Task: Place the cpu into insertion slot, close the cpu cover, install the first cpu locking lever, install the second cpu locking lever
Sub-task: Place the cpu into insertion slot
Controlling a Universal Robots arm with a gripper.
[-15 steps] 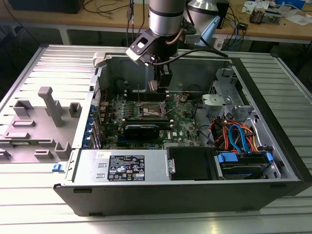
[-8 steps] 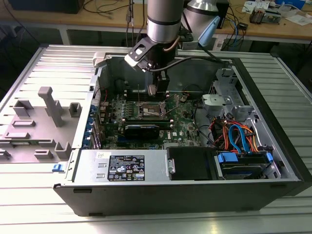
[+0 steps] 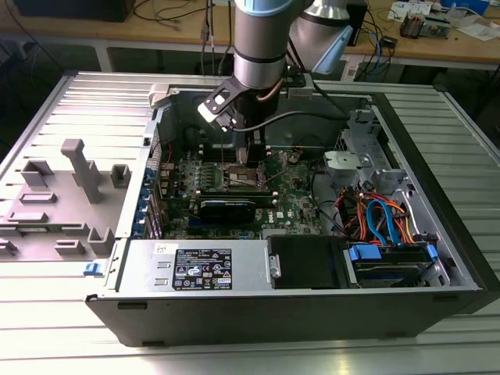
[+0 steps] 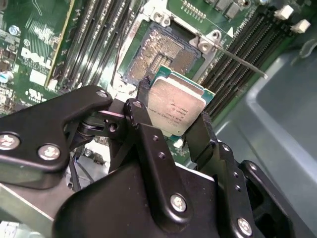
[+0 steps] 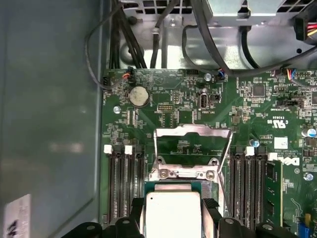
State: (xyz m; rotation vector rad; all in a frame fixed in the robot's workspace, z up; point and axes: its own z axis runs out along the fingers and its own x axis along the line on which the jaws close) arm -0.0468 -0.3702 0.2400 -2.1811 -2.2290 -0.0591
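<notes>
cpu [image 4: 176, 106]: in my claw [image 4: 174, 104], pinched by two opposite edges, one of my fingers [image 4: 203, 134] on each side, metal lid facing the wrist cameras. Claw is narrow, set to chip width, holding firm as far as I can judge.

slot [image 4: 158, 52]: bare, pin field exposed, nothing seated. In the second wrist view it lies just past the cpu's far edge, and the chip overlaps its near corner. So the cpu hangs above the slot, close but off to one side, not touching it. I read it as not centred yet.

Orientation: the chip is square, so no long axis. Its edges look roughly parallel to the slot frame. Can't tell exact tilt.

cover [image 5: 193, 130]: swung back off the slot on the side away from my claw, opening clear. lever [image 4: 242, 62]: thin rod, unlatched, sticking out past the slot corner over the memory slots [image 4: 99, 39].

In the first wrist view the cpu [image 5: 171, 215] sits right at the cover's hinge edge, between the two memory banks.

Exterior view: claw [image 3: 246, 156] is down inside the case [image 3: 312, 305], over the board [image 3: 293, 205] centre.

Status: step one under way, cpu not placed, cover and levers untouched.
</notes>
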